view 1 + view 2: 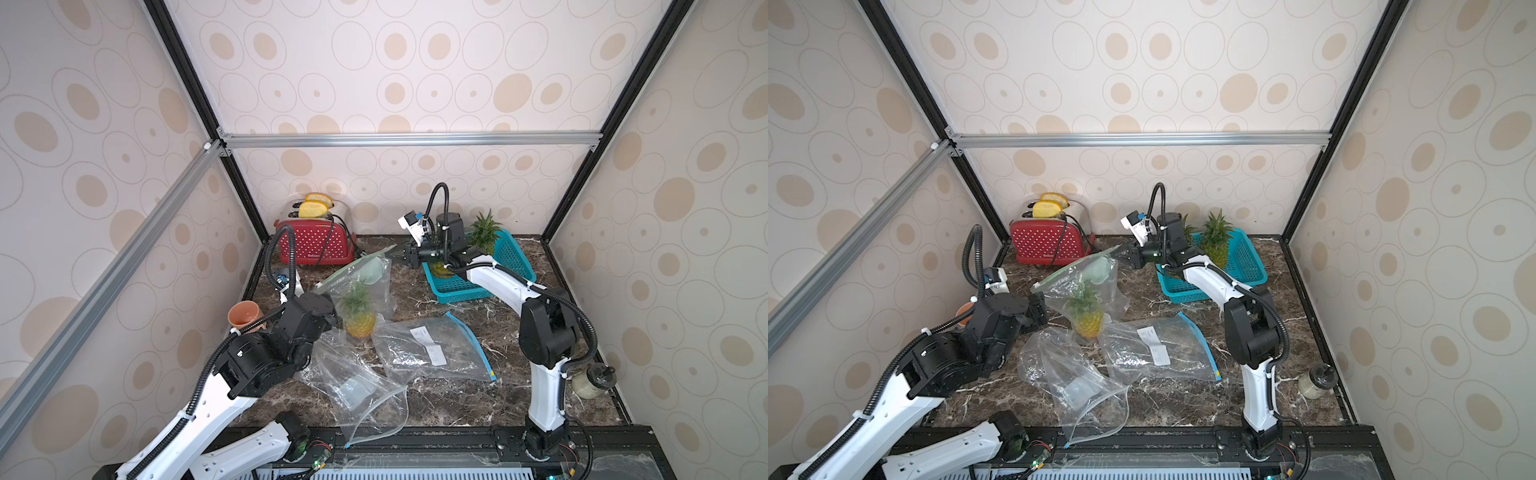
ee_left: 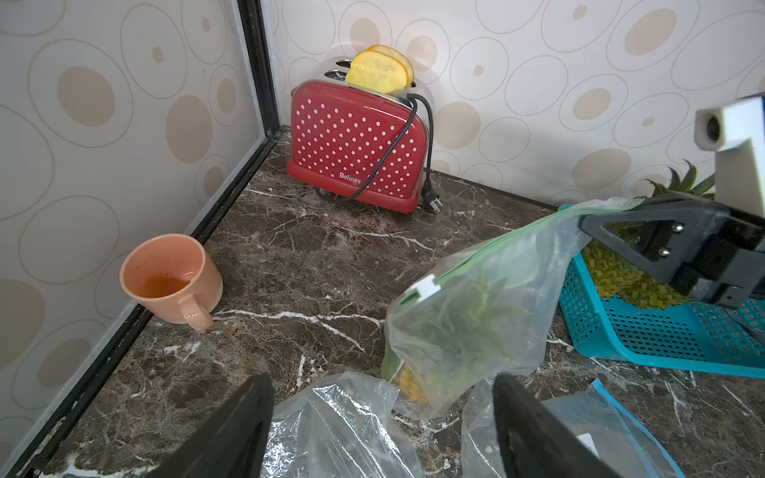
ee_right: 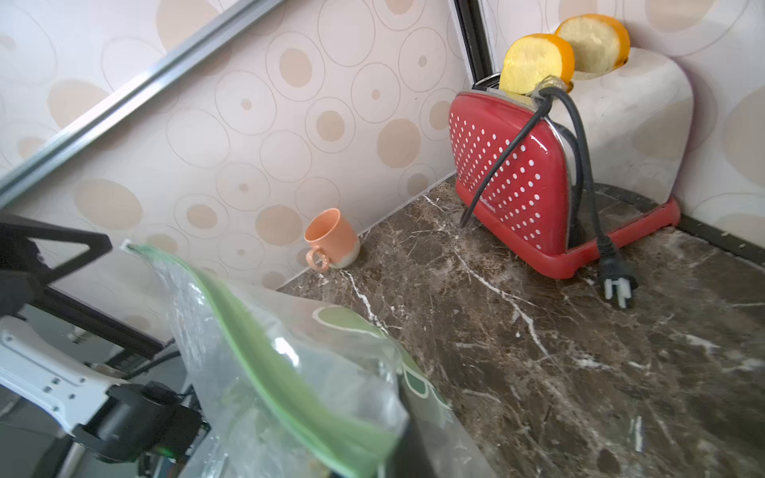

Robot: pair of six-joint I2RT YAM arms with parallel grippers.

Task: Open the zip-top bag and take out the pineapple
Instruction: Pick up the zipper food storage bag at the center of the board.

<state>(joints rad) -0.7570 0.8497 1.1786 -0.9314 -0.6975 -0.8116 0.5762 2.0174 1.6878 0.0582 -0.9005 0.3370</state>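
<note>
One readable mark: "Belinee" on the red toaster (image 2: 352, 140). Right tool (image 1: 397, 254) clamped on the top corner of the green-zip bag (image 1: 370, 270), holding it up; pineapple (image 1: 360, 322) upright inside, low over the worktop (image 1: 436, 399). Left tool (image 2: 383, 378) wide open beside the bag, gripping nothing. Empty bags (image 1: 428, 345) lie in front; blue basket (image 1: 513, 257) behind the right arm

Both top views look down from high at the near edge across the whole counter (image 1: 457, 403). Each wrist view sits low and close, facing the far-left toaster (image 2: 356, 145) and cup (image 2: 165, 277).
</note>
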